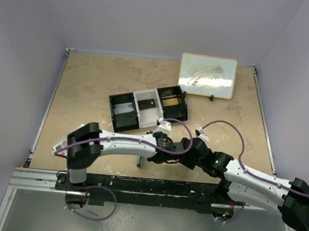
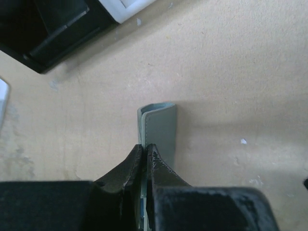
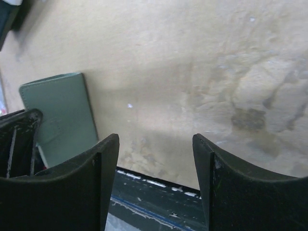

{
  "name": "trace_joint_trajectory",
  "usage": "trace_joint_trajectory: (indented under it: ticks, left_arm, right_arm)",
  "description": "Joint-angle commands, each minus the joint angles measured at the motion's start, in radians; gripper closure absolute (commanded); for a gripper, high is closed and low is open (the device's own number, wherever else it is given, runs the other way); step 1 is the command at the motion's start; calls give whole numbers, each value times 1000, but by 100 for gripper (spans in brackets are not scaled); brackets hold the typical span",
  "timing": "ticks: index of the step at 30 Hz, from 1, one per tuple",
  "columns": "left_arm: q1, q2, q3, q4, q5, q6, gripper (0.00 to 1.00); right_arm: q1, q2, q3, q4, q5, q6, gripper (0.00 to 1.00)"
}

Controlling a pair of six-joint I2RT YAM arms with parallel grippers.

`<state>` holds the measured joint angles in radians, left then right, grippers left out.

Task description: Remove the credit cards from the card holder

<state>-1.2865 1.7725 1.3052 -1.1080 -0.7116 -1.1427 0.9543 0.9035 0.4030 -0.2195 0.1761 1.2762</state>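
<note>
- The card holder (image 2: 161,127) is folded shut. It sits over the table (image 1: 92,88), on the near side of the tray (image 1: 122,124), and does not touch the tray.
- The left gripper (image 2: 145,147) has its two fingers pressed tight on the near edge of the card holder, so it is pinching it.
- The right gripper (image 3: 155,144) has its fingers spread wide with nothing between them. It hangs just beside the card holder and does not touch it.
- No credit cards stick out of the card holder in either wrist view, and I cannot see inside it.
- In the tray, a tan thing (image 1: 172,101) lies in the right box and a dark thing (image 1: 151,102) lies in the middle box. They may be cards, but they are too small to tell.
- So I think the job is either at its start or nearly over. If cards are inside, the holder has to be opened, and each card has to be pulled out.
- The table is sandy brown with pale patches and little white specks. It looks flat and hard.
- A board (image 1: 208,76) with a tan edge leans at the far side of the table.
- Plain pale walls (image 1: 152,18) stand on three sides.
- A metal rail (image 1: 35,179) runs along the near edge, where the arms are fixed.
</note>
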Motion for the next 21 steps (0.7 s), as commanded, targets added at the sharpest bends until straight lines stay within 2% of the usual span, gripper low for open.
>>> trace_joint_trajectory:
  ticks: [1, 3, 7, 11, 15, 21]
  left_arm:
    - [-61, 149, 137, -134, -109, -16, 100]
    - [-81, 184, 181, -121, -102, -10, 99]
    - [-88, 151, 178, -12, -47, 28, 75]
    - [-88, 59, 111, 101, -5, 38, 63]
    - [-86, -32, 43, 161, 4, 2, 60]
    - [-26, -200, -119, 231, 7, -46, 56]
  right_arm:
    - [-8, 8, 16, -97, 95, 46, 34]
    - [-8, 7, 6, -87, 90, 55, 34]
    - [-10, -25, -40, -63, 76, 97, 34]
    - [-10, -104, -87, -66, 74, 140, 34]
    - [-9, -194, -119, -75, 74, 148, 34]
    - [-9, -244, -144, 73, -16, 15, 36]
